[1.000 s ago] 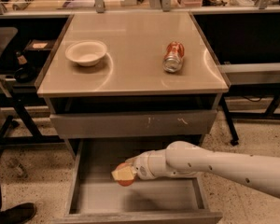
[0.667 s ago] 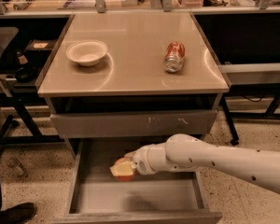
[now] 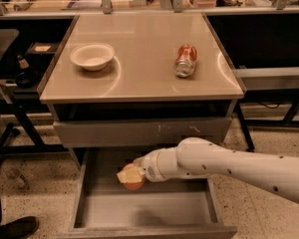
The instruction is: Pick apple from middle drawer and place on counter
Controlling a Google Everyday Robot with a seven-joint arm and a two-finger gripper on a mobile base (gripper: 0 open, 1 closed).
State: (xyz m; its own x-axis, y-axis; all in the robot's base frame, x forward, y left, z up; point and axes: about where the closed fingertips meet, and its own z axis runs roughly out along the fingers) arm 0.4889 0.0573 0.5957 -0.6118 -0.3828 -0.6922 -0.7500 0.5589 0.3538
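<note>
1. One gripper (image 3: 131, 177), jaws clasped on the apple (image 3: 134, 185), hangs low inside the open drawer (image 3: 139, 210).
2. Step in hand, by my judgement: lifting the apple out.
3. Next move: clear the shut drawer front (image 3: 139, 132) above, then reach the counter (image 3: 139, 78), between bowl (image 3: 91, 56) and can (image 3: 185, 60).

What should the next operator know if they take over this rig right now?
Gripper: reaching into the open middle drawer, shut on the apple.
Apple: in the grasp, lifted clear of the drawer floor; not yet on the counter.
Counter: holds a bowl and a drink can lying on its side.
Done: grasp. Left: lift out, set the apple on a bare patch of counter, release.
</note>
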